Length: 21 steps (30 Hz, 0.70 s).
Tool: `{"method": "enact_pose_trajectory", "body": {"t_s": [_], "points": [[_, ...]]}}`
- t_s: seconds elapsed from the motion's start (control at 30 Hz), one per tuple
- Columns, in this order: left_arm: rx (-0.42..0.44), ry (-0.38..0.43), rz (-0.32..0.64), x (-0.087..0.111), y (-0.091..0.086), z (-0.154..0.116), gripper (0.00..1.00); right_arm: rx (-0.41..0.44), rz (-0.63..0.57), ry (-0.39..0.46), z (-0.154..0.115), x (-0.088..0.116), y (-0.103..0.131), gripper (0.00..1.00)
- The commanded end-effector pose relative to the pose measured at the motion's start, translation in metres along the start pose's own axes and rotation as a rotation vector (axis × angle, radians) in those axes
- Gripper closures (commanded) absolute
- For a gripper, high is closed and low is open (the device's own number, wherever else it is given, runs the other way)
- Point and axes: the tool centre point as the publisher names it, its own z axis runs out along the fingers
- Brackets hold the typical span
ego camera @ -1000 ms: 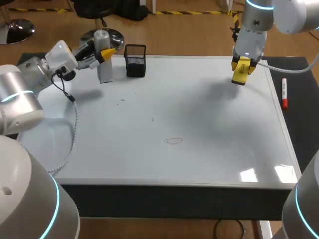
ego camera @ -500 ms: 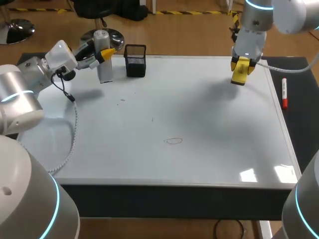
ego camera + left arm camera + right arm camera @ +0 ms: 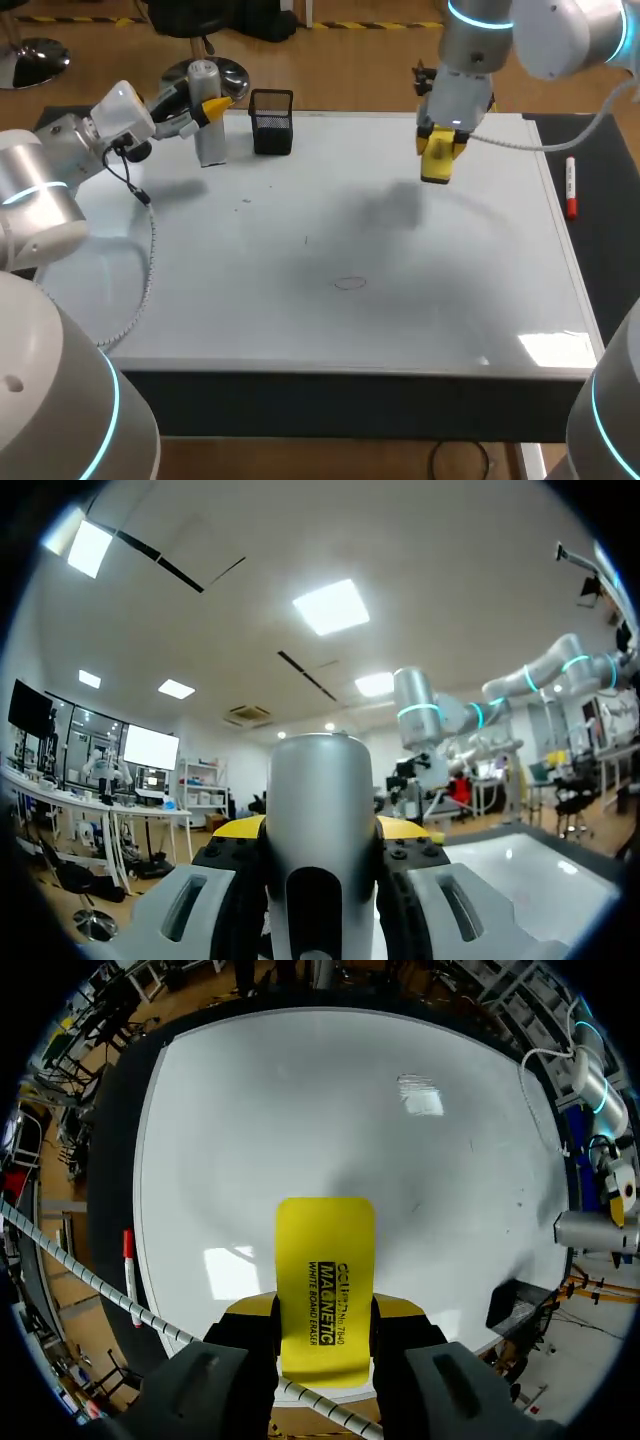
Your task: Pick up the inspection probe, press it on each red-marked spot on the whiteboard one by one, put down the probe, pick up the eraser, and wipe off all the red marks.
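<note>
Our left gripper [image 3: 215, 104] clamps the probe [image 3: 207, 135], far left, not yet set down. Our right gripper [image 3: 440, 142] clamps the eraser [image 3: 436, 166] above the whiteboard [image 3: 450, 300]. One oval mark [image 3: 350, 283] awaits wiping.

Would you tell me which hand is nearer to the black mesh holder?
Left. The left hand is just beside the holder; the right hand is well across the whiteboard.

Upright silver probe [image 3: 209, 140] at whiteboard's [image 3: 400, 320] far-left corner; yellow eraser [image 3: 437, 163] above far half.
</note>
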Motion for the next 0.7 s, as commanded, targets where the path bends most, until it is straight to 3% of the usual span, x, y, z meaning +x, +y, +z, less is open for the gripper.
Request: {"method": "enact_pose_trajectory", "body": {"t_s": [0.03, 0.33, 0.7], "points": [[-0.002, 0.0, 0.0, 0.0, -0.001, 0.0, 1.0, 0.09, -0.026, -0.008, -0.009, -0.015, 0.052, 1.0], [-0.002, 0.0, 0.0, 0.0, -0.001, 0.0, 1.0, 0.05, -0.075, -0.051, 0.013, -0.068, 0.118, 1.0], [-0.002, 0.0, 0.0, 0.0, -0.001, 0.0, 1.0, -0.048, -0.108, -0.081, 0.046, -0.119, 0.169, 1.0]]}}
